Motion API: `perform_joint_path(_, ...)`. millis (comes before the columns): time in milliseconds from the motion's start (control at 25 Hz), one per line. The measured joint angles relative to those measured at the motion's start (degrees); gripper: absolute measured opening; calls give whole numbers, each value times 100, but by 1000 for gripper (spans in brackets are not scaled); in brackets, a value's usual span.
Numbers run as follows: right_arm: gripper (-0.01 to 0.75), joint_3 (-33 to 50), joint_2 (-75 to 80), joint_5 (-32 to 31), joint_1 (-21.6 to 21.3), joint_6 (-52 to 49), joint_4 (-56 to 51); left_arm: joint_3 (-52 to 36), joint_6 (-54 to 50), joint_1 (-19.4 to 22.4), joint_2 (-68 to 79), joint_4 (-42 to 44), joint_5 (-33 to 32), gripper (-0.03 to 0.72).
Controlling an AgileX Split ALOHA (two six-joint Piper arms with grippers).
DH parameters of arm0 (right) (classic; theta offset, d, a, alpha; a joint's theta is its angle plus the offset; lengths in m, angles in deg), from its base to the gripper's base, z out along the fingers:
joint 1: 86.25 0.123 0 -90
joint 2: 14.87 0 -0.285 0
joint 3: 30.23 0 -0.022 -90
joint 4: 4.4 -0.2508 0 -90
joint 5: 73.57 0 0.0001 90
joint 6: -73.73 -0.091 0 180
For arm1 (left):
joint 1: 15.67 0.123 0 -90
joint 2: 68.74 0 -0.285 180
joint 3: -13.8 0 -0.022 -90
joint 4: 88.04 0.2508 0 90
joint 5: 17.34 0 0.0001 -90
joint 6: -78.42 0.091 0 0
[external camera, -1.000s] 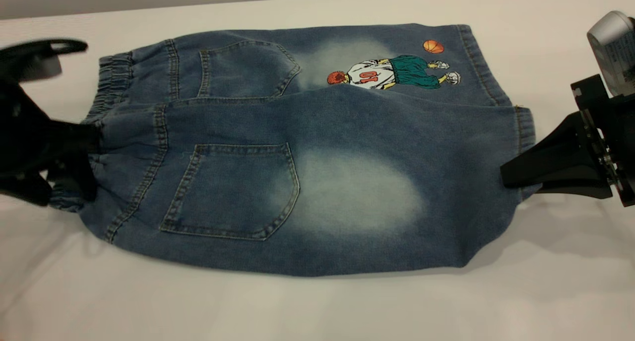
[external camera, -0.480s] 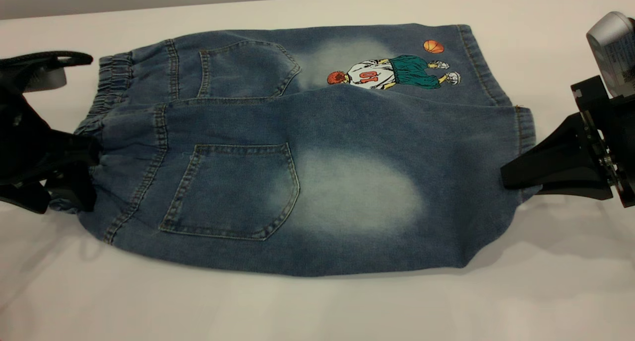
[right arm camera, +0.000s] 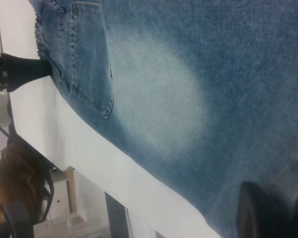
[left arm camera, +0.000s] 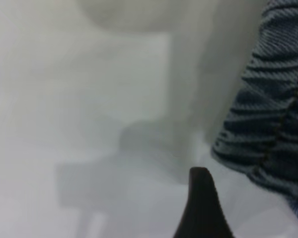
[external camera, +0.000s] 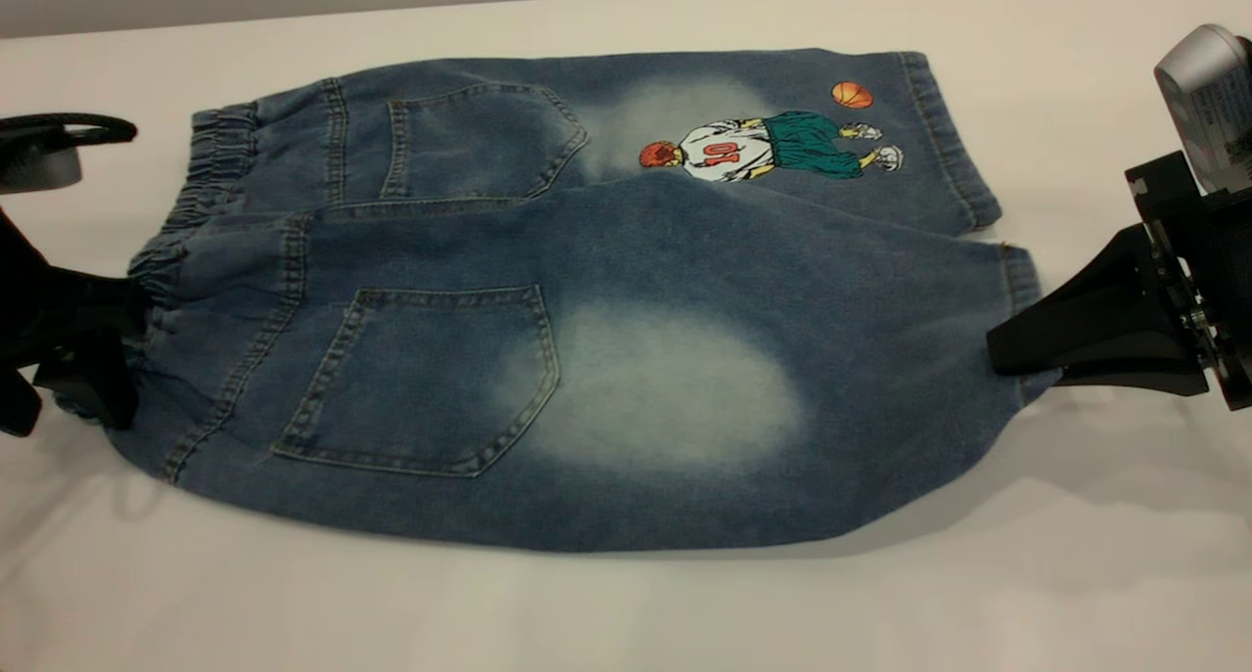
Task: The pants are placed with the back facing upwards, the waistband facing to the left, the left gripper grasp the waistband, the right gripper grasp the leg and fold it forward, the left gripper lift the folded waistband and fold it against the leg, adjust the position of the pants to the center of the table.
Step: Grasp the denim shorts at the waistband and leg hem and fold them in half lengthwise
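Observation:
The pants (external camera: pixel 626 261) lie back up on the white table (external camera: pixel 626 613), waistband (external camera: pixel 210 154) to the left and the cartoon print on the far leg. The near leg (external camera: pixel 685 388), with its pale oval, is stretched between both grippers and raised off the table, casting a shadow beneath. My left gripper (external camera: pixel 122 339) is shut on the near end of the waistband (left arm camera: pixel 268 124); only one fingertip (left arm camera: pixel 201 208) shows in the left wrist view. My right gripper (external camera: pixel 998 354) is shut on the leg's hem, and a dark finger (right arm camera: pixel 258 213) lies on the denim (right arm camera: pixel 159 99).
Bare tabletop surrounds the pants on every side. The table's near edge runs through the right wrist view, with a brown object (right arm camera: pixel 15 183) and a stand below it. A black cable loop (external camera: pixel 59 129) sits above the left arm.
The left gripper has pulled left with the waistband, dragging the pants leftward and stretching the near leg. The right gripper has stayed in place on the hem.

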Motion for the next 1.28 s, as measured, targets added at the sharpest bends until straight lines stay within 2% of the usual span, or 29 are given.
perform_joint_path(240,14,0,0,-5,0,5,6,0,6,0,0,172,473,450)
perform_joint_path(480,14,0,0,-5,0,5,12,5,153,0,0,172,545,446)
perform_joint_path(800,15,0,0,-5,0,5,19,5,153,0,0,172,654,397)
perform_joint_path(1120,15,0,0,-5,0,4,29,21,153,0,286,172,831,393)
perform_joint_path(1280,15,0,0,-5,0,4,34,27,147,-19,405,113,861,332)
